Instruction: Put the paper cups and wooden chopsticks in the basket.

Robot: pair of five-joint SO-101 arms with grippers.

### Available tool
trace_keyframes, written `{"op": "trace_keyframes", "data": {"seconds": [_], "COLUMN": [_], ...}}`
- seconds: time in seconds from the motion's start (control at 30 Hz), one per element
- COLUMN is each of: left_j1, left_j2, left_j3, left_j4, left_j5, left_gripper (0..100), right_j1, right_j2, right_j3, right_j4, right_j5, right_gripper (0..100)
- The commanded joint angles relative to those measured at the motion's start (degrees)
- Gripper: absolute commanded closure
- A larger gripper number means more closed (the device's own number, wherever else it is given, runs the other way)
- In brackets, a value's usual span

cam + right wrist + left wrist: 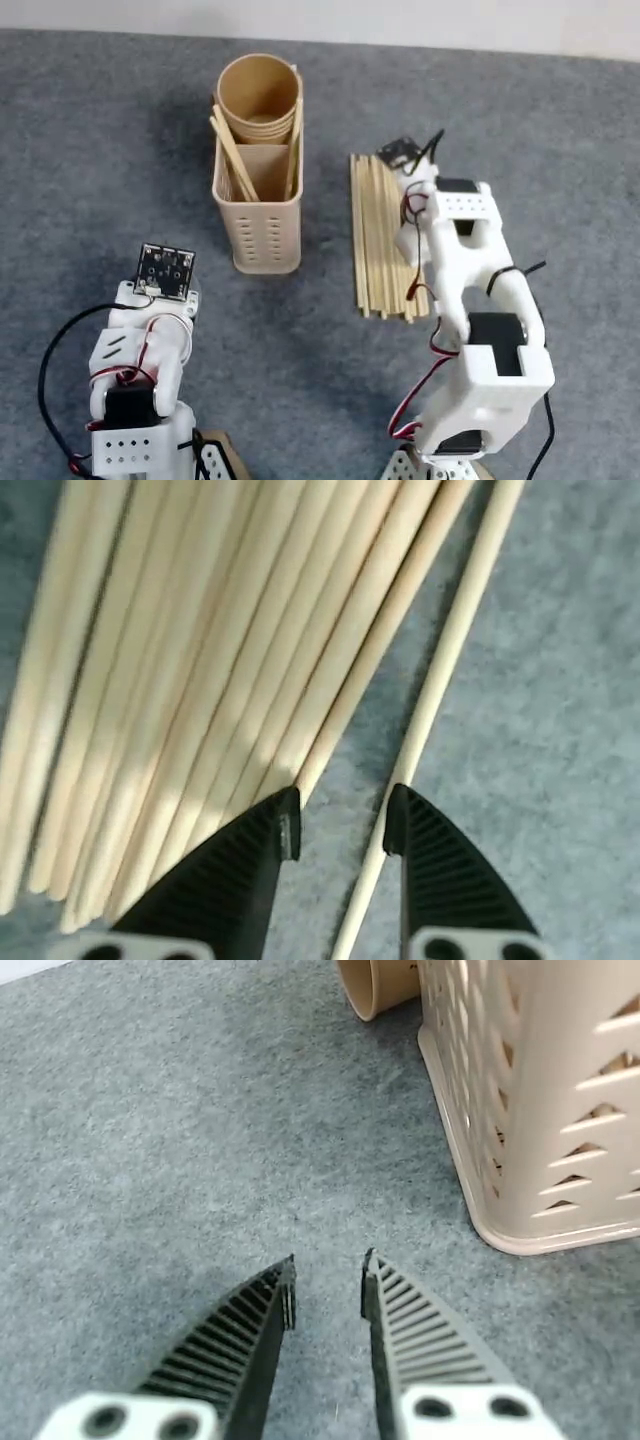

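Beside the basket, the wooden chopsticks are laid in a bundle. Right gripper: poised low over them, jaws narrowly parted, nothing held. The stray chopstick is best centred between them before closing. Left gripper: slightly parted, empty.

Looks like a small robotics lab bench, not a kitchen. A grey felt-like mat covers the table. The white plastic left arm sits at 7 o'clock and the right arm at 5, with bare wires hanging loose. The only homey bit is a beige basket toward 11 o'clock.
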Motion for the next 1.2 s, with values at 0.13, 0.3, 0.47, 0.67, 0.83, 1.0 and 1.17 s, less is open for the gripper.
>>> {"op": "trace_keyframes", "data": {"seconds": [0.13,0.3,0.47,0.67,0.83,1.0,1.17], "left_j1": [0.84,0.84,0.84,0.84,0.84,0.84,0.84], "left_j2": [-0.40,-0.40,-0.40,-0.40,-0.40,-0.40,-0.40], "left_j3": [-0.48,-0.48,-0.48,-0.57,-0.57,-0.57,-0.57], "left_j4": [-0.79,-0.79,-0.79,-0.79,-0.79,-0.79,-0.79], "left_j5": [0.09,0.09,0.09,0.09,0.09,0.09,0.09], "left_gripper": [87,87,87,87,87,87,87], "right_j1": [0.92,-0.04,-0.66,0.75,-2.51,-6.90,-9.36], "right_j2": [-0.57,-0.75,-0.75,-0.22,-0.31,-0.48,-0.75], "right_j3": [-0.04,0.13,-0.13,0.22,5.85,11.47,11.82], "right_j4": [-1.54,-1.54,-1.54,-1.80,-1.54,-1.80,-1.89], "right_j5": [1.05,0.88,0.88,1.14,1.14,0.53,-4.66], "right_gripper": [84.5,79.1,75.9,76.0,76.0,76.0,76.0]}}
